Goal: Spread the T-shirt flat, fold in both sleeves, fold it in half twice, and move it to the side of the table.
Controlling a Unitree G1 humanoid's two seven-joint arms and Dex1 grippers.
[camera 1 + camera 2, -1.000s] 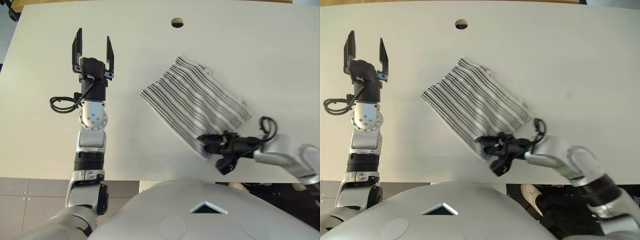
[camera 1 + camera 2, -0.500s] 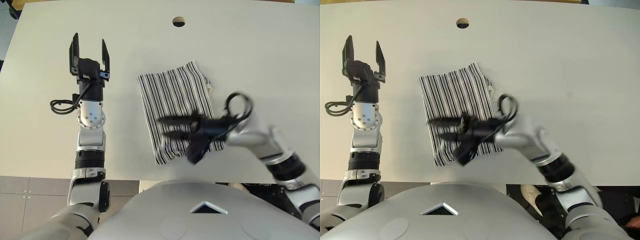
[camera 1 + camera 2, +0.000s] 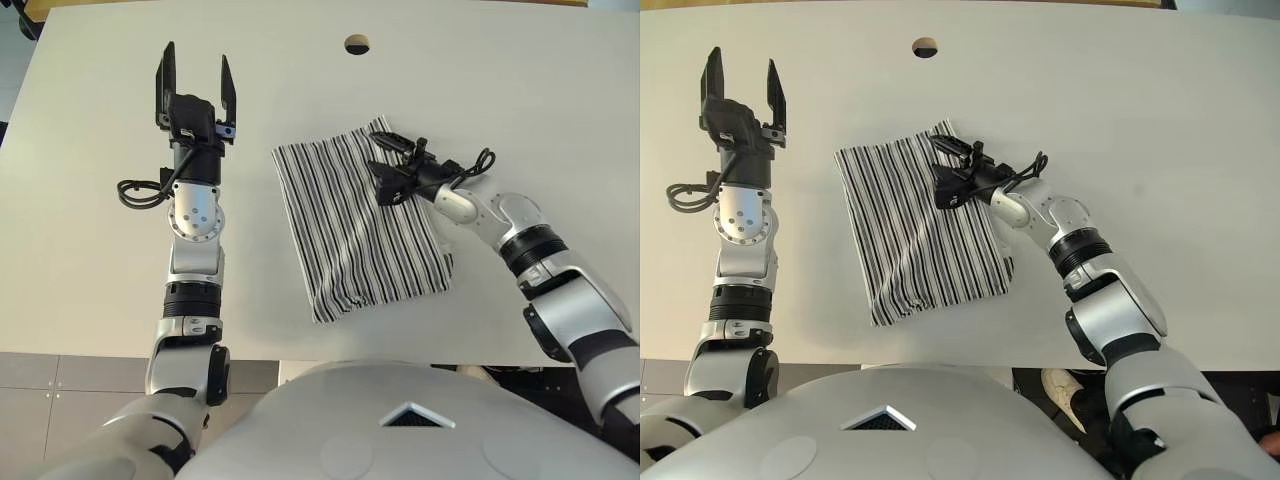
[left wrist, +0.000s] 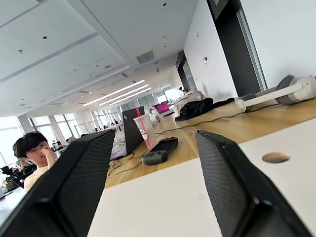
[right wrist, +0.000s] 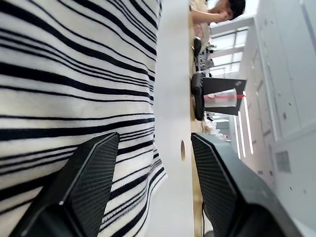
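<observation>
The striped T-shirt (image 3: 355,225) lies folded into a narrow rectangle in the middle of the white table (image 3: 540,90), its long side running from far to near. My right gripper (image 3: 393,165) hovers open over the shirt's far right corner, fingers spread above the cloth. In the right wrist view the striped fabric (image 5: 74,74) lies under the two dark fingers (image 5: 91,187), with nothing pinched between them. My left gripper (image 3: 195,85) stands open to the left of the shirt, pointing away from me, apart from the cloth. Its fingers (image 4: 74,197) frame bare tabletop.
A round cable hole (image 3: 354,44) sits in the table near the far edge, also seen as the hole (image 4: 275,157) in the left wrist view. Bare tabletop stretches left of my left arm and to the far right. The table's near edge (image 3: 260,358) runs just below the shirt.
My right gripper dragged the shirt left from the near right, turning it from diagonal to nearly straight, then let go and moved to its far corner. The left gripper drifted slightly.
</observation>
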